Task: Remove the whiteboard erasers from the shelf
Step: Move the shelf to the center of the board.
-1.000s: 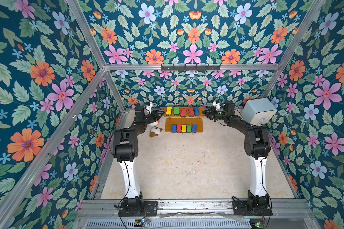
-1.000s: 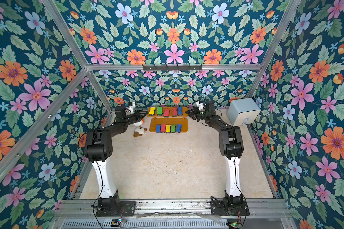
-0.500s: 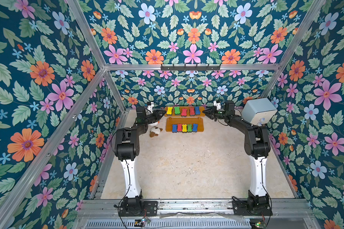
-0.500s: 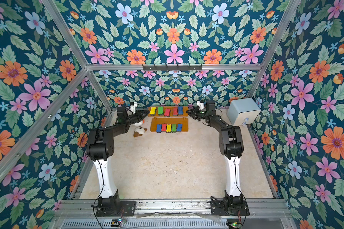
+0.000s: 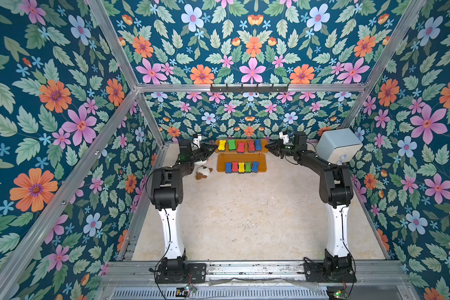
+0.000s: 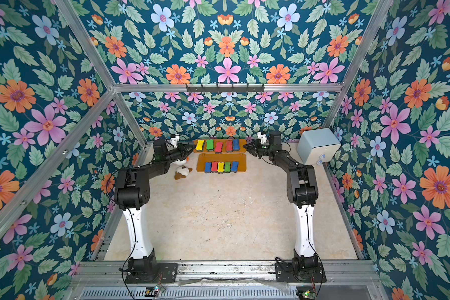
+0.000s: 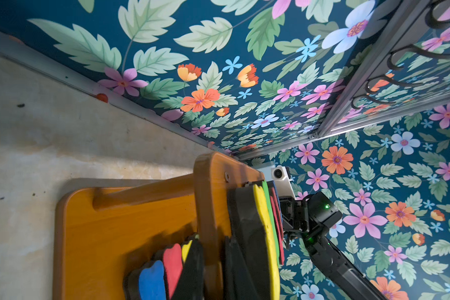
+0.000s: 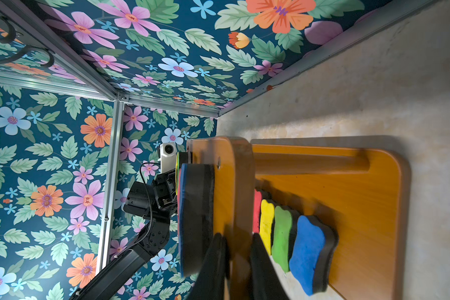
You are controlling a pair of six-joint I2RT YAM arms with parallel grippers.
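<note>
It's a two-ended hold on the shelf (image 5: pixel 242 158): the left fingers (image 7: pixel 192 278) are clenched on the left end of its top board, and the right fingers (image 8: pixel 215 265) pinch the right end, with the board edge sandwiched in each pair. All ten erasers (image 5: pixel 240 146) sit on it, five per tier, lined up side by side along the board's length, which runs straight from one pair to the other. Any lift or tilt, I'd judge, has to be shared evenly, or they slide endwise.

The shelf (image 5: pixel 242 157) is orange-brown; the whiteboard erasers (image 5: pixel 241 167) blue, red, yellow, green.
</note>
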